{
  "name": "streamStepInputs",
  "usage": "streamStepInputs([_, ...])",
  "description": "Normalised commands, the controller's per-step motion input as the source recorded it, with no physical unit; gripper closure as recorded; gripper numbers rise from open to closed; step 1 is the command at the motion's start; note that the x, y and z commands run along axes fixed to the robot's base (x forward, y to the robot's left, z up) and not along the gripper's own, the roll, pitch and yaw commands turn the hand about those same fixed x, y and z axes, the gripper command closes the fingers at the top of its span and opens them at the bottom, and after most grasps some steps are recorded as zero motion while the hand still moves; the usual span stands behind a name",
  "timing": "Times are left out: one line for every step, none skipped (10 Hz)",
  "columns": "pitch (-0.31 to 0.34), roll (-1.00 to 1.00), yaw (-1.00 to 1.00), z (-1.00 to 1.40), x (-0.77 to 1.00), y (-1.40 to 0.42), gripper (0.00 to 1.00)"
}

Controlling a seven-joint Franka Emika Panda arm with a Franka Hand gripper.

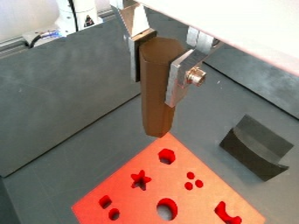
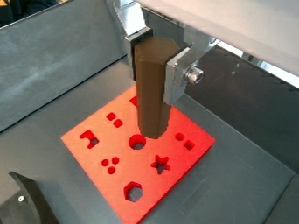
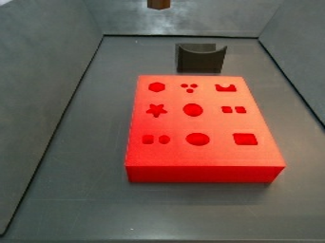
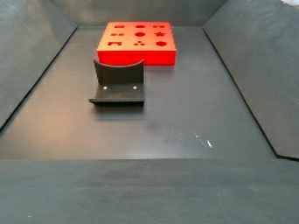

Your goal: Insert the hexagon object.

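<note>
My gripper (image 1: pixel 158 74) is shut on the hexagon object (image 1: pixel 156 105), a long dark brown prism-shaped peg that hangs upright between the silver fingers (image 1: pixel 177 83). Both wrist views show this grip (image 2: pixel 158 70), with the peg (image 2: pixel 152 109) held in the air over the red block (image 2: pixel 176 156). The red block (image 1: pixel 117 194) has several shaped holes, among them a six-sided one (image 1: pixel 167 156) near the peg's lower end. In a side view only the peg's tip (image 3: pixel 158 4) shows at the upper edge, high above the red block (image 3: pixel 203 161). The gripper does not show there.
A dark grey curved holder (image 3: pixel 200 57) stands on the floor beside the red block and also shows in the wider side view (image 4: pixel 118 80). The red block (image 4: pixel 138 54) lies at the far end of the grey walled bin (image 4: pixel 176 131).
</note>
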Motion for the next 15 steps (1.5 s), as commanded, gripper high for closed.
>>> streamStepInputs([-0.097, -0.29, 0.0, -0.41, 0.13, 0.38, 1.0])
streamStepInputs([-0.02, -0.14, -0.3, -0.73, 0.26, 0.37, 1.0])
streamStepInputs([0.003, 0.0, -0.38, -1.0, 0.15, 0.33, 1.0])
streamStepInputs([0.02, 0.0, -0.36, -0.91, 0.11, 0.4, 1.0])
streamStepInputs([0.004, 0.03, -0.35, -0.91, 0.1, 0.38, 1.0])
streamStepInputs([0.0, 0.07, -0.35, -0.93, 0.11, 0.43, 1.0])
streamStepInputs([0.0, 0.02, -0.23, -0.8, 0.06, 0.3, 1.0])
streamStepInputs([-0.129, -0.09, -0.04, -0.8, 0.15, 0.24, 1.0])
streamStepInputs([-0.213, -0.08, 0.0, -0.71, 0.23, 0.18, 1.0])
streamStepInputs([-0.227, 0.0, 0.0, -0.65, 0.11, 0.09, 1.0])
streamStepInputs([-0.229, 0.04, -0.01, -0.64, 0.0, 0.0, 1.0])
streamStepInputs([-0.184, 0.12, -0.04, -0.57, -0.07, 0.0, 1.0])
streamStepInputs([-0.21, 0.14, -0.1, -0.69, -0.17, 0.0, 1.0])
streamStepInputs([-0.233, 0.07, -0.11, -0.61, -0.15, 0.01, 1.0])
streamStepInputs([-0.171, 0.03, -0.07, -0.31, -0.07, 0.0, 1.0])
